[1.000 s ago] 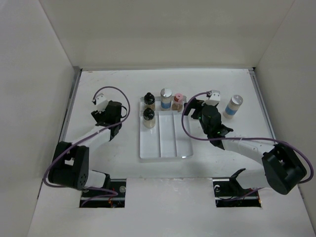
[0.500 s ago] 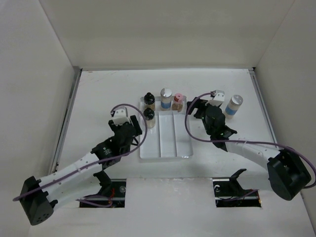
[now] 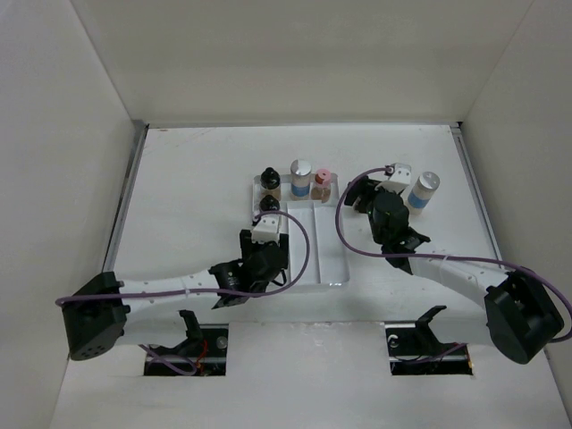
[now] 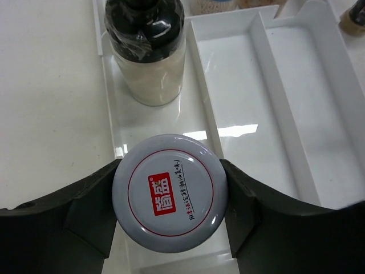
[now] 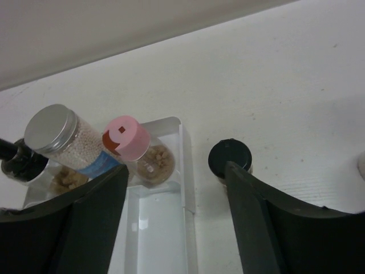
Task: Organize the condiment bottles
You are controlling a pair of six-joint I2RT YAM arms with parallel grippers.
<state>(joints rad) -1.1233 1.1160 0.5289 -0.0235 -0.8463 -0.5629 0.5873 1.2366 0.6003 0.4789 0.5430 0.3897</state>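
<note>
My left gripper (image 4: 170, 197) is shut on a white-capped bottle (image 4: 170, 193) with a red logo, held over the left compartment of the clear tray (image 4: 251, 114). A black-capped bottle (image 4: 149, 34) stands in that compartment just ahead. From above, the left gripper (image 3: 266, 243) hides its bottle. At the tray's (image 3: 313, 250) far end stand two black-capped bottles (image 3: 268, 181), a silver-capped one (image 3: 301, 177) and a pink-capped one (image 3: 323, 181). My right gripper (image 5: 175, 168) is open and empty. A black-capped bottle (image 5: 229, 158) stands on the table at its right finger.
A blue-labelled, silver-capped bottle (image 3: 424, 189) stands on the table right of the right gripper (image 3: 357, 195). The pink-capped (image 5: 126, 138) and silver-capped (image 5: 54, 128) bottles show in the right wrist view by the tray's corner (image 5: 181, 171). White walls enclose the table.
My left arm has swung right from the table's left side to over the tray's left compartment. My right gripper has shifted slightly toward the far right.
</note>
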